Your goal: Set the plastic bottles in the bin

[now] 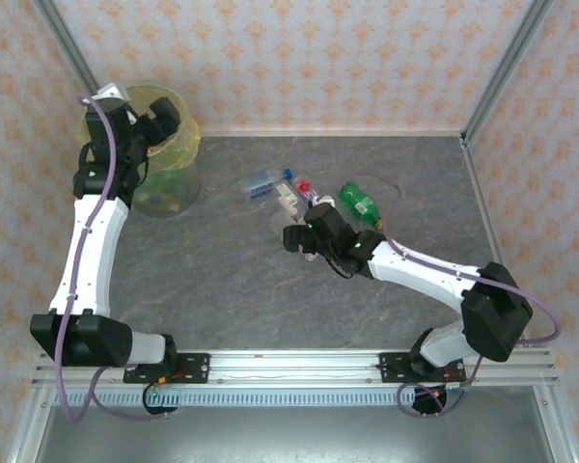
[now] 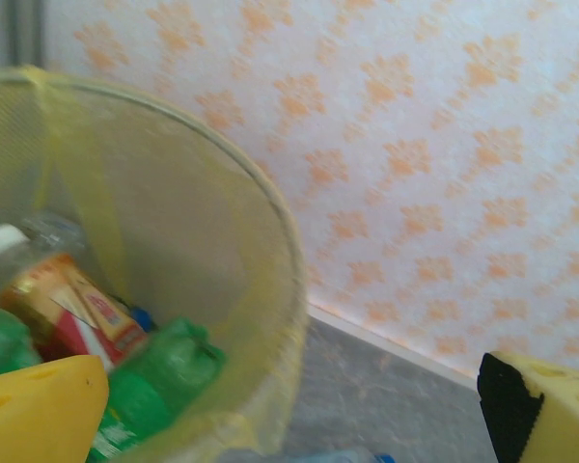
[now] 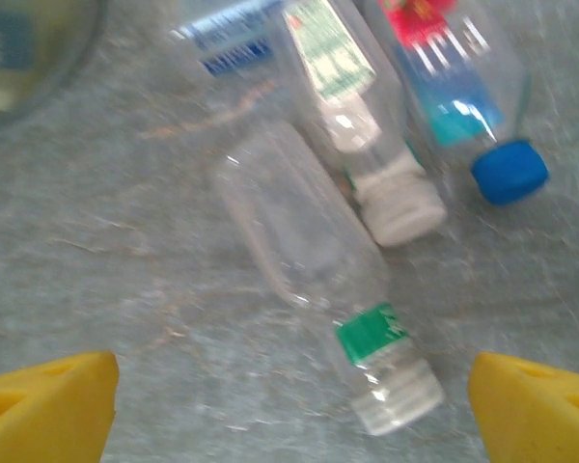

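- Grey, stone-patterned tabletop (image 1: 270,289), closed in by walls (image 1: 318,58) papered pale pink with orange motifs. Two white arms are bolted to a rail along the lower edge of the top view.
- One bin (image 1: 179,164), round and lined with a see-through yellow bag, stands in the upper left of the top view, at the back corner of the tabletop.
- The left tool (image 2: 289,424) hangs over the bin's mouth. Its two yellow fingertips sit in the lower corners of the left wrist view, spread wide with nothing between them.
- Inside the bin that view shows a heap of bottles:
  - at least two green binned bottles (image 2: 164,371)
  - one red-and-yellow-labelled bottle (image 2: 68,309)
  - one white-capped bottle (image 2: 5,241)
  - anything deeper is too blurred to count.
- Five bottles lie on their sides near the middle of the tabletop, well apart from the bin.
  - one blue-labelled bottle (image 3: 227,39)
  - one clear bottle with a green-and-white label (image 3: 352,125)
  - one blue-capped bottle (image 3: 463,96) with a red and blue label
  - one green-banded bottle (image 3: 318,280), clear
  - one loose green bottle (image 1: 360,201), at the right end of the group.
- The right tool (image 3: 289,405) hovers low over this group. Its two yellow fingertips fill the lower corners of the right wrist view, set wide and holding nothing.
- The green-banded bottle lies between those fingertips and just ahead of them, touching neither.
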### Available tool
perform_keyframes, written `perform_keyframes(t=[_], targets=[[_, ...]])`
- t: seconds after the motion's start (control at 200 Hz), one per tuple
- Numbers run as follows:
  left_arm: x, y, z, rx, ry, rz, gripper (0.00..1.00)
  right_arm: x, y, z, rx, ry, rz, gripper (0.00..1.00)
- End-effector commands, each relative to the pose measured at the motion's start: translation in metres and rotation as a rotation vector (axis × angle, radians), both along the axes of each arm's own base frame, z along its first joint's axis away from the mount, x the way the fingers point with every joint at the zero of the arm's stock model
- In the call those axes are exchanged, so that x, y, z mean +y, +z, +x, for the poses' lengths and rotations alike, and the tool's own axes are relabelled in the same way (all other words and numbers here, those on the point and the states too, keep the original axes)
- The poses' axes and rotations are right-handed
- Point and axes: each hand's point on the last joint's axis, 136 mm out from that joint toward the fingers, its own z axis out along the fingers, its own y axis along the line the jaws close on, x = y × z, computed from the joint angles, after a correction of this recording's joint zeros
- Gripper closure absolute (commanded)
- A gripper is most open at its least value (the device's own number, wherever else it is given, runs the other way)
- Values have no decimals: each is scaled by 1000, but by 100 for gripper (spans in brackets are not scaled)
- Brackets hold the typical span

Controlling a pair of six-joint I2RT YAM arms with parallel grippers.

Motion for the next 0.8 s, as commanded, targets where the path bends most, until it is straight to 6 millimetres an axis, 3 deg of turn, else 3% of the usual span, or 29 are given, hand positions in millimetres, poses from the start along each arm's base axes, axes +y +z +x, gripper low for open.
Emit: perform_keyframes(t=[0.0, 0.13, 0.28, 0.511, 0.796], targets=[[-28, -6, -8, 14, -76, -55, 1, -5, -22, -4, 51, 37, -3, 10], [-57, -22, -12, 64, -137, -69, 1, -5, -45, -6, 84, 77, -56, 15], [-74, -38, -16, 106, -176, -99, 1, -4, -66, -1, 108, 97, -121, 19], [-74, -40, -20, 113, -175, -94, 1, -3, -81, 13, 114, 115, -211, 22], [-78, -35, -19, 100, -192, -117, 2, 9, -98, 15, 147, 195, -247, 30]])
